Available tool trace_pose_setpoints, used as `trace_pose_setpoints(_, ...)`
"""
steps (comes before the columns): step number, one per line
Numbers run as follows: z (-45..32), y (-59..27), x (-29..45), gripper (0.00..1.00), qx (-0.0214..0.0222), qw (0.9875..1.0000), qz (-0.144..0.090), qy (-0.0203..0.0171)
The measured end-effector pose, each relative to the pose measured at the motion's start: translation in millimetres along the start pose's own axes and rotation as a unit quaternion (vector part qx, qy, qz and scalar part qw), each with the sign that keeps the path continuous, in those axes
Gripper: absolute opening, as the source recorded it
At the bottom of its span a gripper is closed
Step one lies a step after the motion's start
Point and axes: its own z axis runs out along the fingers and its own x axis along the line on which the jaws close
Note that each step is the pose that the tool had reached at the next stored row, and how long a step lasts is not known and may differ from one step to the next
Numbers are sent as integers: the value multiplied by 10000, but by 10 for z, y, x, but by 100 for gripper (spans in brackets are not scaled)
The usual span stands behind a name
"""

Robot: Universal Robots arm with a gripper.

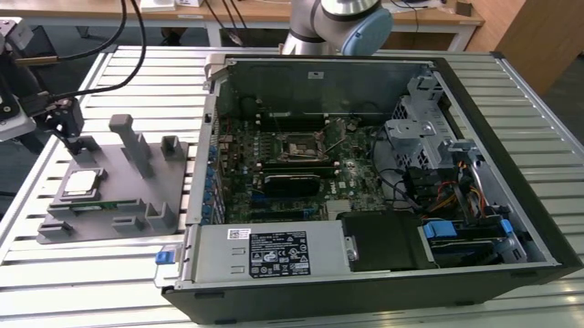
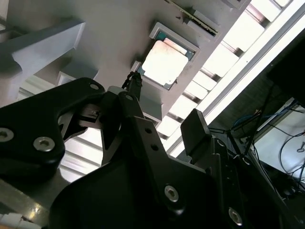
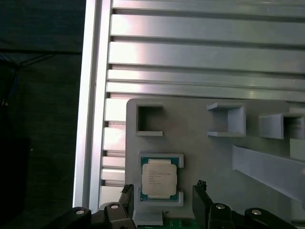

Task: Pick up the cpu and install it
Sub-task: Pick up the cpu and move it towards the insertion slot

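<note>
Your gripper (image 1: 68,130) hangs over the cpu (image 1: 82,181), fingers spread, nothing held.

In the exterior view you see the cpu lying flat in its square holder on the grey plate (image 1: 123,201), which sits on the slatted table (image 1: 91,273) at that view's left, just beside the open case (image 1: 511,205). The socket (image 1: 299,145) on the board inside the case stands bare, well apart from the cpu. In the first wrist view your two fingers (image 3: 202,200) stand wide apart, one to each side of the cpu (image 3: 158,177), and neither touches it. The second wrist view shows the same: the gripper (image 2: 164,102) is spread, with the cpu (image 2: 165,58) beyond its tips, silver top up. A green memory stick (image 1: 98,205) lies in a slot of the plate near the cpu.
</note>
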Motion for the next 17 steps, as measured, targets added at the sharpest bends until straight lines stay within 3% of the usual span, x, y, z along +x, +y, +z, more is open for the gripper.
trace_pose_setpoints(17, 304, -82, 5, 67, 1, 10000, -80, 4)
